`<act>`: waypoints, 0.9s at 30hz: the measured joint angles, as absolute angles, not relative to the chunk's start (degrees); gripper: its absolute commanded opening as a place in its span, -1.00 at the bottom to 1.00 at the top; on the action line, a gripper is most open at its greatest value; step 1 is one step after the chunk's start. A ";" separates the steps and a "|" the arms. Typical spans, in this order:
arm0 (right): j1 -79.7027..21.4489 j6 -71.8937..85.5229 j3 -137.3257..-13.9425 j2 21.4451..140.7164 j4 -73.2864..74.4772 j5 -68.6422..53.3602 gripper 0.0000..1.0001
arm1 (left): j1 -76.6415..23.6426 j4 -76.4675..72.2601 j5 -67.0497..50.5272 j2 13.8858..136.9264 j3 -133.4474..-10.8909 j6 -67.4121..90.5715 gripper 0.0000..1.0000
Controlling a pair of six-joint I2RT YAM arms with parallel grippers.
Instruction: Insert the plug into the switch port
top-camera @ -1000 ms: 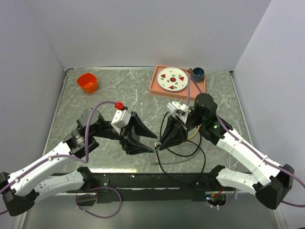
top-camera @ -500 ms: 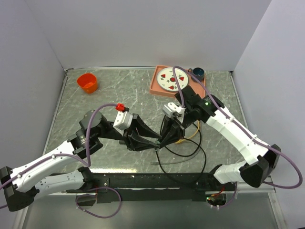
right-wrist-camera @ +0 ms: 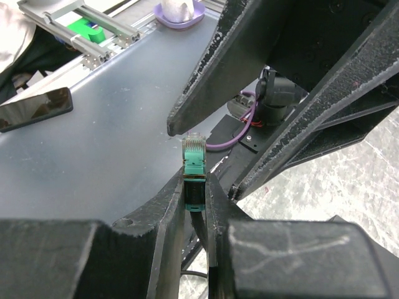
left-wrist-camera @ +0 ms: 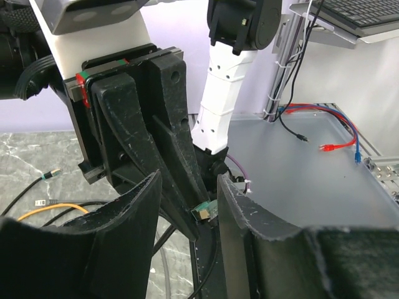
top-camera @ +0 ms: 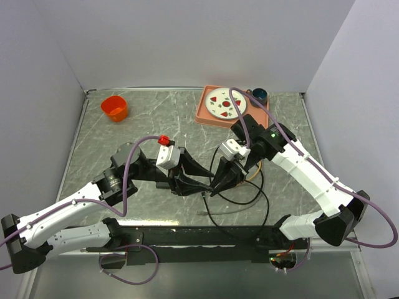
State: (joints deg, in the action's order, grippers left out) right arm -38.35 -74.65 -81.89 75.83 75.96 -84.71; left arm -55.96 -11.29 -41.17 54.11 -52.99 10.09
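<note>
Grey-green marbled table sits between pale lavender walls, with 2 white arms reaching in from the near edge and meeting just right of its centre. The left arm stretches in low from the left. The right arm arches over from the right and points down and to the left.

At the far edge a salmon-pink tray holds a white plate with red marks. A dark blue cup stands in the tray's far right corner, and an orange cup stands well apart at the far left. A black cable loops on the table under the grippers, and an orange cable lies near it.

The left gripper has its 2 fingers spread apart and holds nothing. The tip of the right gripper pokes into the gap between them. The right gripper's fingers are pinched tight on the plug, a small clear connector with a green boot. The plug stands up out of the fingertips, between the left gripper's 2 fingers. Whether it touches either finger is unclear. The switch port cannot be made out in any view.
</note>
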 measured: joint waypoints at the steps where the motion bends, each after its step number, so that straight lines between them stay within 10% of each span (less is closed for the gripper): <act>1: -38.33 -74.70 -81.89 75.77 76.05 -84.71 -1.00 | -55.96 -11.31 -41.21 54.11 -52.93 10.09 -0.08; 27: -37.98 -74.85 -83.40 75.44 77.14 -84.33 -1.00 | -56.47 -17.63 -42.87 51.27 -46.37 14.26 -0.28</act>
State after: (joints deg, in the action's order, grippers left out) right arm -37.98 -74.85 -83.40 75.44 77.14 -84.33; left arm -56.47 -17.63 -42.87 51.27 -46.37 14.26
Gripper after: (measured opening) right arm 0.199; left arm 0.425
